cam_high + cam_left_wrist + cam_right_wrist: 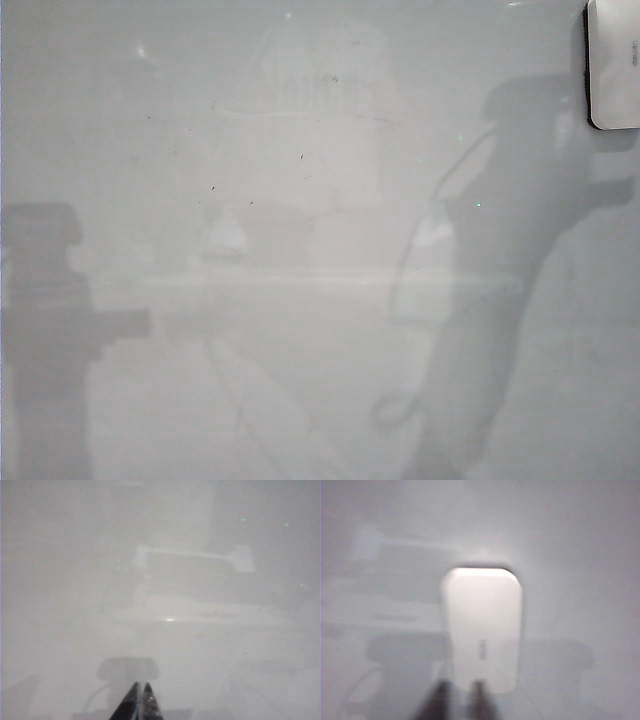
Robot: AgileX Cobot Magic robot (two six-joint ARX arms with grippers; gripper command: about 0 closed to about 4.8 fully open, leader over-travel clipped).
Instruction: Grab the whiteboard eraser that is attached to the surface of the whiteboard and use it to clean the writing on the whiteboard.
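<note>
Two grippers are showing only in their own wrist views; the exterior view is giving just their shadows on the whiteboard (300, 300).

Whiteboard eraser (614, 62) is sitting flat on the board at the top right corner of the exterior view, partly cut off by the frame edge, dark rim showing along its left and lower sides. No red writing is showing anywhere on the board, only faint pinkish smudges and a few dark specks.

Right gripper (457, 700) is hovering just short of the eraser (482, 630); its fingers (437, 702) are standing slightly apart, blurred, holding nothing. One tip is overlapping the eraser's near edge in the picture, though I cannot tell if it is touching.

Left gripper (138, 702) is pointing at bare board, fingers (131, 702) pressed together, holding nothing, well apart from the eraser.

No containers are showing.
</note>
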